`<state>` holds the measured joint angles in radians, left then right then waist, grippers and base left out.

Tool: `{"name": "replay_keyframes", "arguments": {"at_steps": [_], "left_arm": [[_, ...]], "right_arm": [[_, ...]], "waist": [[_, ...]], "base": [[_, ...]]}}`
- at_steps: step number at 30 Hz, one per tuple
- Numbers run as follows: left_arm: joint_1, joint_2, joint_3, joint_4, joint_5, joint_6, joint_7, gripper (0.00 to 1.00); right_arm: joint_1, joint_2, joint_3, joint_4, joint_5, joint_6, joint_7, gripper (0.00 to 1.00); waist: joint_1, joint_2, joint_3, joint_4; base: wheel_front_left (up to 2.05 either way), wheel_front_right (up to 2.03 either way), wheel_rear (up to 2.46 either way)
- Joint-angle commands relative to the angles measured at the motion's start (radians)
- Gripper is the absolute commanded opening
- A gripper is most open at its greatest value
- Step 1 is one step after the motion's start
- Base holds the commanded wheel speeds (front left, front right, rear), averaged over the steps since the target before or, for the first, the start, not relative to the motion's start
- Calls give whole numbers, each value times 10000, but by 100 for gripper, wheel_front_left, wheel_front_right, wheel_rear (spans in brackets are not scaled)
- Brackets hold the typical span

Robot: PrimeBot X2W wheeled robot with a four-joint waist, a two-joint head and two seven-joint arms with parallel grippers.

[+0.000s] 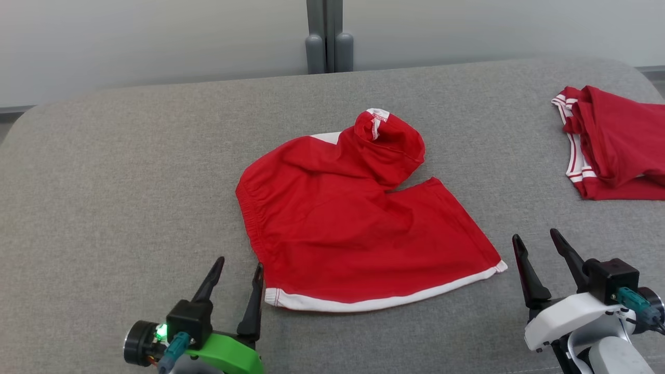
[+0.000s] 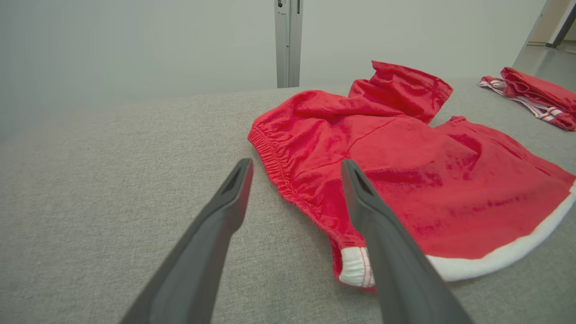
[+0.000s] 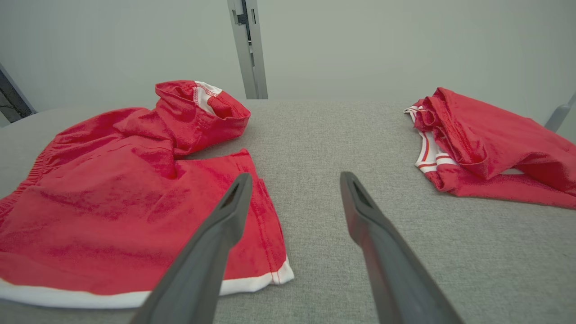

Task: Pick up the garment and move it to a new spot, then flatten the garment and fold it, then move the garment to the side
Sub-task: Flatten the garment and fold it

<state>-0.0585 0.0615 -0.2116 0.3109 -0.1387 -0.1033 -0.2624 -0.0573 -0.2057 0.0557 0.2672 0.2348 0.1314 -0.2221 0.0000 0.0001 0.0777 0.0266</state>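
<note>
Shorts (image 1: pixel 353 228) in red with a white hem lie near the middle of the grey fabric-covered counter (image 1: pixel 130 182) in the head view. The gathered waistband is on the left, the hem runs along the near edge, and one leg is bunched up at the far side with its white trim turned out. The left gripper (image 1: pixel 240 263) sits at the near left with its fingers apart. Its right finger is just beside the near-left corner of the hem, but whether it touches I cannot tell. The right gripper (image 1: pixel 534 235) stands at the near right, fingers spread, close to the right end of the hem but apart from it. A second red garment (image 1: pixel 618 145) with striped white trim lies crumpled at the far right, well apart from the shorts. A grey post (image 1: pixel 328 41) rises behind the far edge.

From the left wrist view, the left gripper (image 2: pixel 297 164) has its fingers wide apart and holds nothing, with the waistband of the shorts (image 2: pixel 405 180) between the tips. The right finger crosses in front of the white hem corner.

From the right wrist view, the right gripper (image 3: pixel 295 176) is likewise spread and empty over bare counter (image 3: pixel 337 135). The shorts (image 3: pixel 112 202) lie to the left, partly behind the left finger, and the second red garment (image 3: pixel 486 144) lies far right.
</note>
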Motion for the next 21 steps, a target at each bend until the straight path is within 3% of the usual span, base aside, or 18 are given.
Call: {"name": "replay_keyframes", "arguments": {"at_steps": [1,10,19,20,21], "left_arm": [[-218,3,-160,192,-52,-44,-28,100],[-647,-70,-1350,1627,-210,-191,-28,100],[-934,-94,-1924,2317,-617,-203,-28,100],[-965,-94,-1993,2353,-738,-206,-28,83],[-1001,-95,-2037,2379,-819,-207,-28,59]], "right_arm": [[-275,-59,85,313,84,-17,-83,100],[-1461,-93,848,2798,470,-17,-284,100],[-2150,34,1517,4668,1096,-17,-412,100],[-2185,55,1646,4851,1209,-16,-390,100],[-2232,89,1735,4944,1303,-16,-393,100]], "waist": [[0,-1,190,32],[0,-1,627,109],[0,-1,834,228],[0,-1,848,246],[0,-1,860,257]], "base": [[0,0,0],[0,0,0],[0,0,0],[0,0,0],[0,0,0]]}}
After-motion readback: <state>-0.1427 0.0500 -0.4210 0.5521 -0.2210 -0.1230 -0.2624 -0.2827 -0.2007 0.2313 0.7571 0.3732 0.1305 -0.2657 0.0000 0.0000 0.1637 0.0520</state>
